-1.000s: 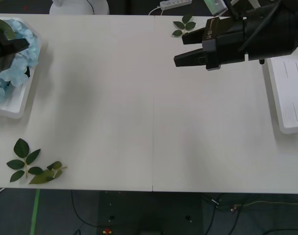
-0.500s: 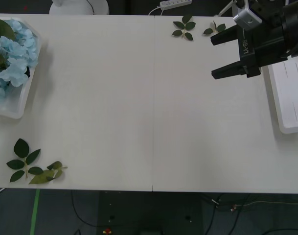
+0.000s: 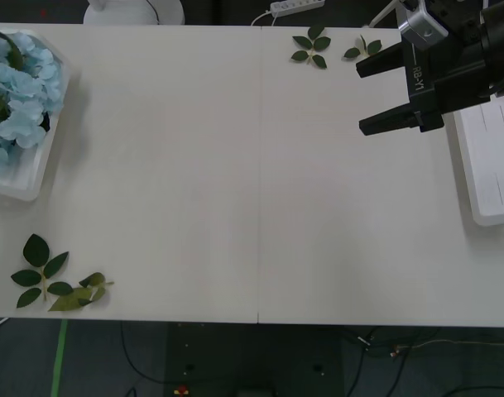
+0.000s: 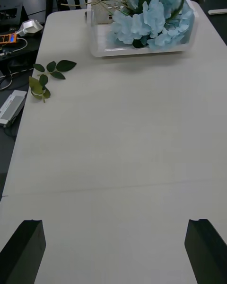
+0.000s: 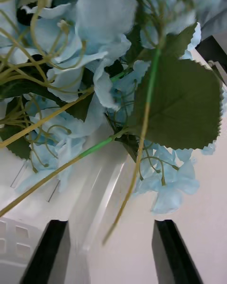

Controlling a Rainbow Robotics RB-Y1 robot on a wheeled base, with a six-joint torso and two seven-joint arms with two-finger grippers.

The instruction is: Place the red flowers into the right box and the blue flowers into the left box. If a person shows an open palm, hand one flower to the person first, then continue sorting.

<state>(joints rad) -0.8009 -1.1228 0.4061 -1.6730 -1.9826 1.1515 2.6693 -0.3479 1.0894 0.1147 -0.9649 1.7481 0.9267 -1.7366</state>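
Sorting looks near complete: blue flowers [image 3: 18, 91] heaped in the left box [image 3: 24, 186] at about 10 o'clock on the table [image 3: 235, 182], pale clusters, green leaves and tan stems tangled and spilling over the rim. Right box [image 3: 492, 165] at 3 o'clock, floor bare where visible; no red flowers anywhere in frame. Right gripper [image 3: 392, 93] hangs above the table at about 2 o'clock, just inboard of the right box, jaws spread wide, nothing between them. Left gripper [image 5: 111, 253] hovers close over the left box's wall; fingers parted, empty, a stem dangling between them without contact. Loose leaf sprigs [image 3: 57, 277] lie at 8 o'clock and more at 1 o'clock; not task items. Handling judgement: stems light, blooms soft and crushable, leaves floppy, wire-like stalks springy and prone to snag neighbours. Best hold is on the stem [image 5: 71, 158] just below a bloom, not on petals. Lifting one may drag others along.
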